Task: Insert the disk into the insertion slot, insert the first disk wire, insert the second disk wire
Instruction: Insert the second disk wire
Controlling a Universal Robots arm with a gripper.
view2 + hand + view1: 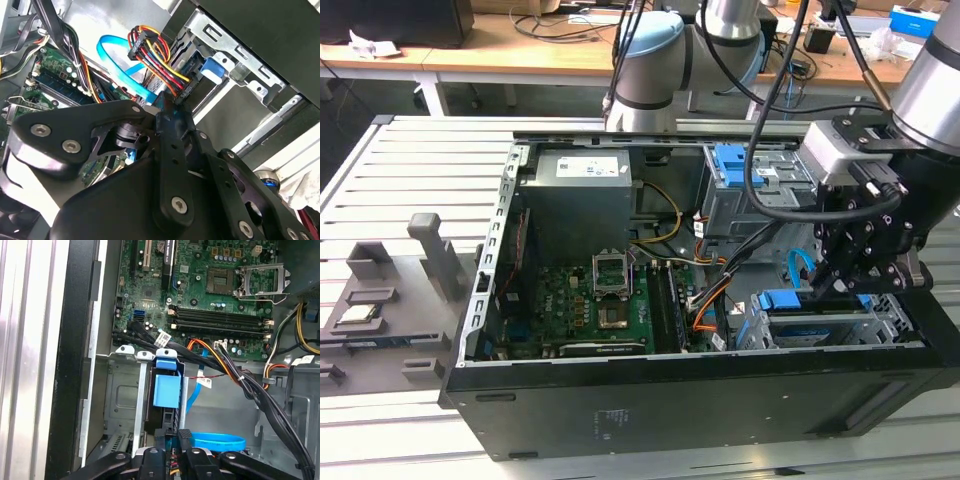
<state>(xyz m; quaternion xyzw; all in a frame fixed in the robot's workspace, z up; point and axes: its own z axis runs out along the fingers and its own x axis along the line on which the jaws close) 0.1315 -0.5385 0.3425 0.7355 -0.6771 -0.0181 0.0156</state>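
the open black computer tower case (650,400) has the low grey perforated drive bay (880,325) in its corner with the silver disk in its bright blue bracket (790,300) already seated; black gripper (860,275) sits right over it, clamped on a multicoloured power-wire plug (187,90) at the disk's end

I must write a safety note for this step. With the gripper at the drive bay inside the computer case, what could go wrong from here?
1. The gripper sits low over the disk in the insertion slot, among loose wiring; the flat blue cable loops close by and could snag.
2. The red, yellow and black wire bundle bends sharply near the fingertips; a push off line might strain its connector.
3. The motherboard lies bare beside the bay, so a sideways slip could hit it.
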